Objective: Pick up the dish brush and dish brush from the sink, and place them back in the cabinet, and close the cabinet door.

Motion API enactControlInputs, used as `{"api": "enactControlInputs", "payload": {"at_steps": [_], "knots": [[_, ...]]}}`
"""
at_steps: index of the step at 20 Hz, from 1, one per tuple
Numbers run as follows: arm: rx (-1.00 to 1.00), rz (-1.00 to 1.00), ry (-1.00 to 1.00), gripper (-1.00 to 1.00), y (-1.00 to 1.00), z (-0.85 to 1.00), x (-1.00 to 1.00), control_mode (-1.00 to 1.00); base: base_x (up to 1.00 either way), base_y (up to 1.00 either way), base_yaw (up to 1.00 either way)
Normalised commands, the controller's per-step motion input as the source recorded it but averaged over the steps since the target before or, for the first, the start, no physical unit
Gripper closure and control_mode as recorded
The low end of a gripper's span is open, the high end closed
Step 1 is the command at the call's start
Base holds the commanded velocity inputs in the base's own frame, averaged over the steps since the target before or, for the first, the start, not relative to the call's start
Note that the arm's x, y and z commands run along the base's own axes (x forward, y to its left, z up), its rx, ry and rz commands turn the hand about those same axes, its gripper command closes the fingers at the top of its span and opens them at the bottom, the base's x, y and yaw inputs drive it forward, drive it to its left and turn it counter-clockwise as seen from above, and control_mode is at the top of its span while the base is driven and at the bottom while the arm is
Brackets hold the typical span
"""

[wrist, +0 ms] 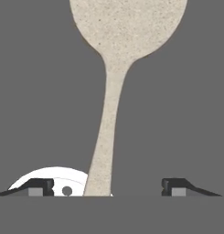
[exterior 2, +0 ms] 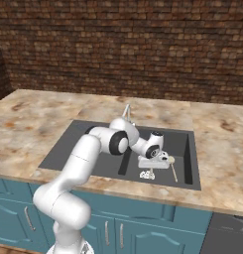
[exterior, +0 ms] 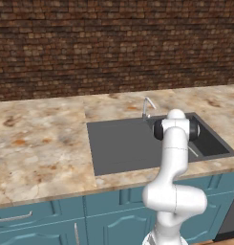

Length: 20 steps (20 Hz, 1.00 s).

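**Gripper poised over a dish brush in the sink, handle off-centre between the jaws**

The dish brush (wrist: 114, 68), pale and speckled with a round head and a slim tapering handle, lies flat on the floor of the sink (exterior 2: 78, 144), toward the basin's right end, on the far side of the gripper from the faucet (exterior 2: 127, 113). The gripper (wrist: 106, 187) hangs low in the sink directly above the handle. Its jaws stand wide apart and hold nothing; the handle runs up between the fingertips (wrist: 177, 186) but sits nearer one tip than the other.

The likely trouble is in that offset. If the jaws shut from here, I judge the nearer finger meets the handle first and may push or roll it across the smooth basin floor. The handle is thin and lies flat, so a grasp taken too high could shut above it, while too deep a descent could drive the tips into the sink bottom.

The sink holds this brush and, right by the gripper, a white round object (wrist: 63, 180) with a dark spot; I cannot tell what it is. The marble counter (exterior: 42, 143) surrounds the basin.
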Motion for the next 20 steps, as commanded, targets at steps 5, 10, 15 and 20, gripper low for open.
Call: {"api": "enactControlInputs", "payload": {"at_steps": [5,10,15,20], "knots": [[0.0,0.0,0.0,1.0,0.0,-0.02,0.0,-1.0,0.0,0.0,0.0],[0.0,0.0,0.0,1.0,0.0,0.0,0.0,-1.0,0.0,0.0,0.0],[0.0,0.0,0.0,1.0,0.0,0.0,0.0,-1.0,0.0,0.0,0.0],[0.0,0.0,0.0,1.0,-0.07,0.08,0.0,-1.0,0.0,0.0,0.0]]}}
